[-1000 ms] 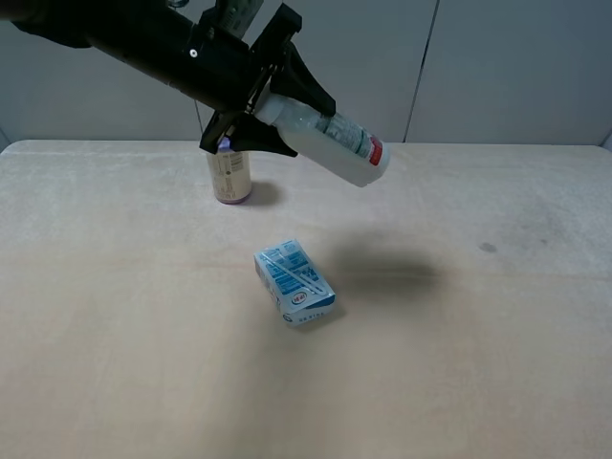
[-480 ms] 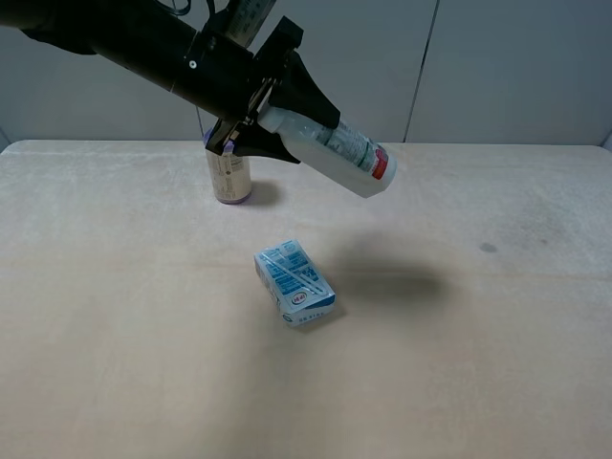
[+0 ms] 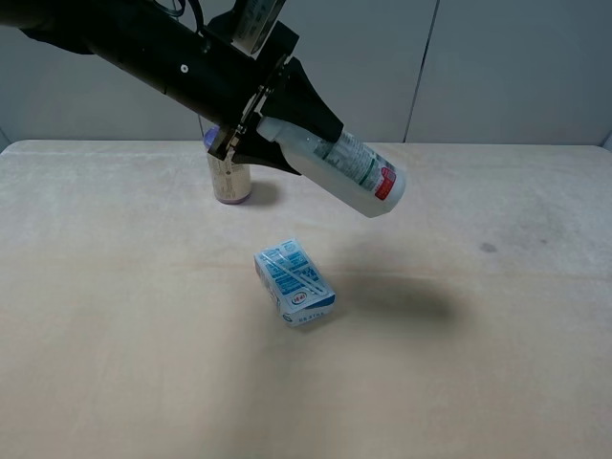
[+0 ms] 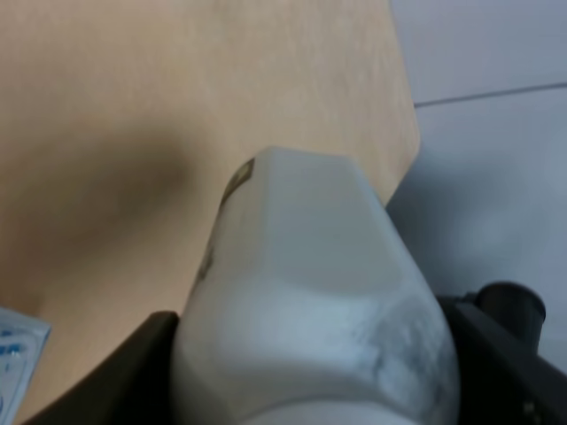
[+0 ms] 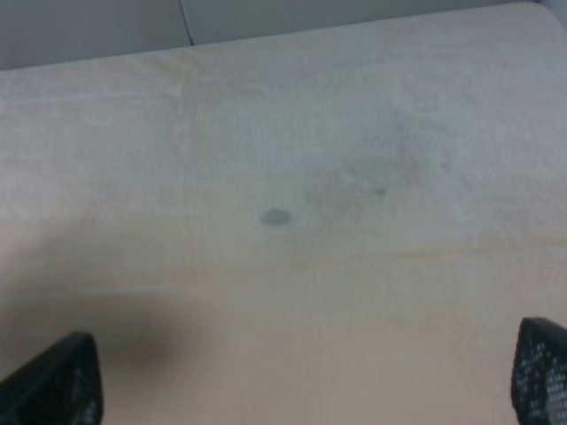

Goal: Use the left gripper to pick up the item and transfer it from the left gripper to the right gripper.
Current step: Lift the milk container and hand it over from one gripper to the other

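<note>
My left gripper (image 3: 287,132) is shut on the item, a white plastic bottle (image 3: 349,170) with a red-edged label. It holds the bottle by its cap end, tilted down to the right, in the air above the table. In the left wrist view the bottle (image 4: 310,292) fills the frame between the two black fingers (image 4: 146,367). My right gripper (image 5: 299,381) is open and empty over bare table; only its two fingertips (image 5: 58,382) show, wide apart. The right arm is out of the exterior high view.
A blue-and-white carton (image 3: 295,283) lies on the beige table (image 3: 497,335) below and left of the bottle. A purple-topped beige can (image 3: 229,177) stands behind, partly hidden by the left arm. A small dark spot (image 3: 488,248) marks the table's right side.
The left gripper has carried the bottle to the right and slightly lower; its shadow on the table has shifted right too. The carton and can have not moved.
</note>
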